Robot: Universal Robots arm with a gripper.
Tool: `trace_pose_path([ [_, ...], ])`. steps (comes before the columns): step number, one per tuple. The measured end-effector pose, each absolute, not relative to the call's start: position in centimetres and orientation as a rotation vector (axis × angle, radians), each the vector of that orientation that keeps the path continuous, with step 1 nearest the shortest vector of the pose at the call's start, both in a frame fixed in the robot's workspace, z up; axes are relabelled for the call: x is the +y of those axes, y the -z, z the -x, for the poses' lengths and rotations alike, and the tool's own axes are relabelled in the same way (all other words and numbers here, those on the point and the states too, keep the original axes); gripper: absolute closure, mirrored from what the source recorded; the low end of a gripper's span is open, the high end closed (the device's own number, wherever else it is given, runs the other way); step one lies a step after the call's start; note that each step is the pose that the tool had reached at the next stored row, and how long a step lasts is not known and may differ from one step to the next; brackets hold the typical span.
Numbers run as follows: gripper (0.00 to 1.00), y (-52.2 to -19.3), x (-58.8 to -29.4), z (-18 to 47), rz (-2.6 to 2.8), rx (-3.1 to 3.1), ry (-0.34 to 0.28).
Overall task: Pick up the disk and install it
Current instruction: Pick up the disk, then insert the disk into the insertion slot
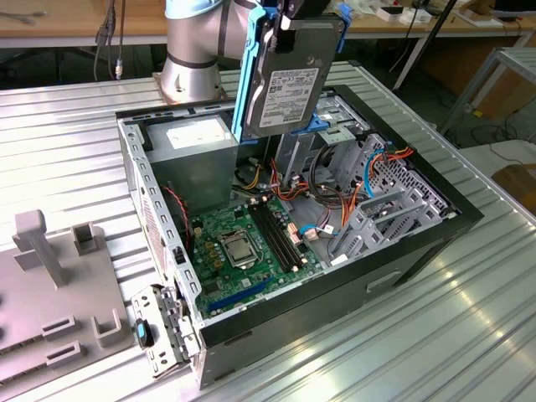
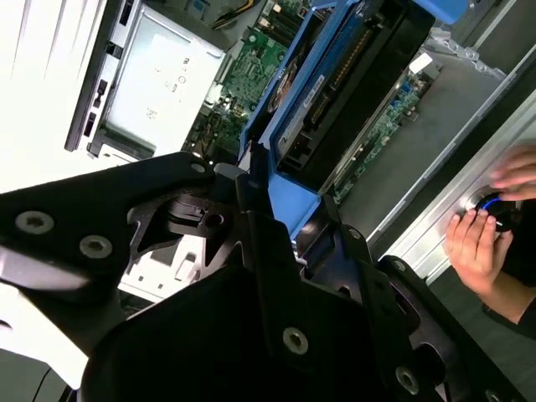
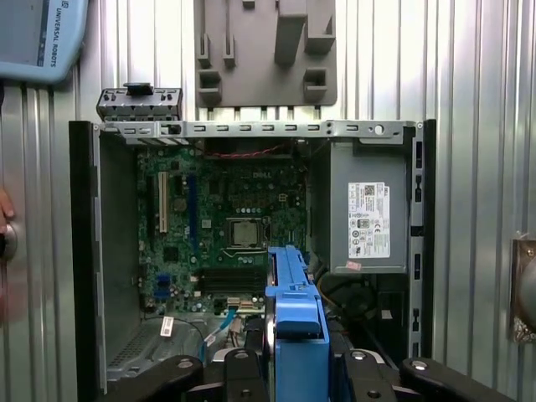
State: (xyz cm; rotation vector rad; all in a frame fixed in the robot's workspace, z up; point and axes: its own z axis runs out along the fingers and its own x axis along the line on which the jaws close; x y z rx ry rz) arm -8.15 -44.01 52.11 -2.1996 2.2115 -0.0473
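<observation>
Table (image 1: 377, 352) of ribbed metal nearest in the exterior view. A grey fixture plate (image 1: 50, 318) with upright blocks lies on it at the exterior view's left. Just beside that sits the open computer case (image 1: 335, 285), its side panel off and its interior facing up.

Inside the case are a green motherboard (image 1: 239, 247) on the floor, a grey drive cage (image 1: 377, 209) toward the exterior view's right, and a power supply (image 1: 193, 159) at the far corner.

The disk (image 1: 289, 84) hangs above the far half of the case, between power supply and cage. It stands on end and slightly tilted, with the label face toward the camera and the blue carrier frame along both long edges. Jaws are clamped on its upper end. I cannot tell whether its lower edge touches the bay below.

The arm base (image 1: 194, 50) stands on the table behind the case, and the wrist drops down onto the disk from overhead.

In both wrist views the disk (image 2: 335, 92) (image 3: 293, 327) points down into the open case. In the second wrist view, a person's hand (image 2: 481, 243) rests on a round control beside the case.
</observation>
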Motion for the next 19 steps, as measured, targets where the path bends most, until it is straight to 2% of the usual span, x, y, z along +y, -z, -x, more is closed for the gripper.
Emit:
trace_pose_path([
  [13, 0.63, -52.1, -44.1, 8.1, 2.200, 2.211, 0.048],
  [19, 0.63, -52.1, -46.1, 8.1, 2.200, 2.212, 0.048],
])
